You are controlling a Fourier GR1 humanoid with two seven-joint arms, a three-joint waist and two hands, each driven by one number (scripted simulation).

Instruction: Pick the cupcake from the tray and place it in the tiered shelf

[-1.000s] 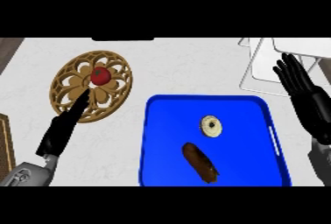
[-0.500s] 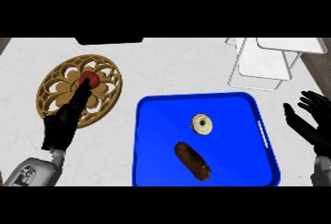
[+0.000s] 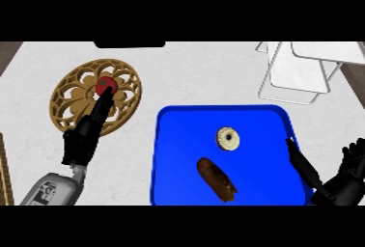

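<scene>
Cupcake (image 3: 228, 138): small pale round with a dark centre, seen from above in the head view, sitting in the upper middle part of the blue tray (image 3: 178, 144), about midway between the tray's right rim and its left.
Tray's other item: a long dark brown pastry (image 3: 217, 179) lies slantwise toward the tray's lower edge, near the cupcake but apart from it.
Right hand (image 3: 342, 176): at the tray's lower right corner, fingers spread wide and raised, one long digit lying along the right rim; it holds nothing.
Left hand (image 3: 89, 135): fingers straight and close together, stretched over the gold fretwork trivet (image 3: 78, 87) on the counter's left side, tips at the red object (image 3: 107, 85) at its middle; nothing gripped.
Tiered shelf (image 3: 299, 70): white stacked trays at the counter's upper right corner, well apart from the cupcake.
Step in hand: I'd say the approach, with the cupcake not yet grasped.
Next move: likely the right hand crossing the rim and closing round the cupcake.
Writing: none readable; a dark patch on the left forearm (image 3: 46, 189) is too blurred to tell.
</scene>
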